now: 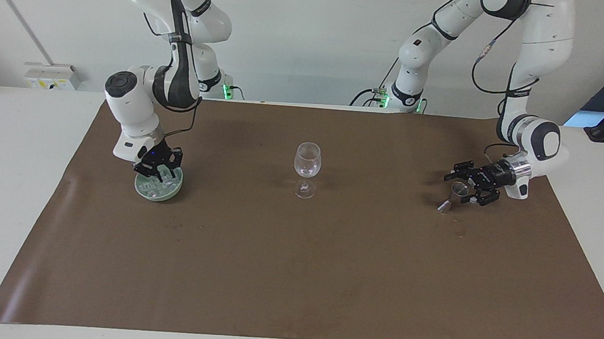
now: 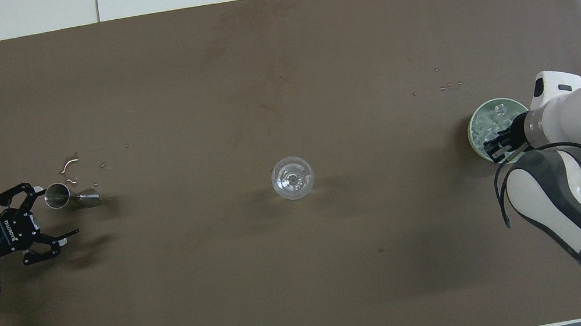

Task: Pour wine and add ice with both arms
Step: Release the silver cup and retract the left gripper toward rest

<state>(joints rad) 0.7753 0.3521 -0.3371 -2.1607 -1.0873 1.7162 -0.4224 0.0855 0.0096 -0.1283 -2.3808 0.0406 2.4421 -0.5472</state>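
Both views show ice cubes clearly.

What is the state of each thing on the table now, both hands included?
wine glass: upright.
jigger: standing, not gripped.
green bowl: holds ice cubes.
left hand: open, beside the jigger.
right hand: lowered into the bowl, at the ice.

A glass stood mid-frame. At left, the right hand dipped into the bowl of ice; at right, the left hand gaped beside a jigger.
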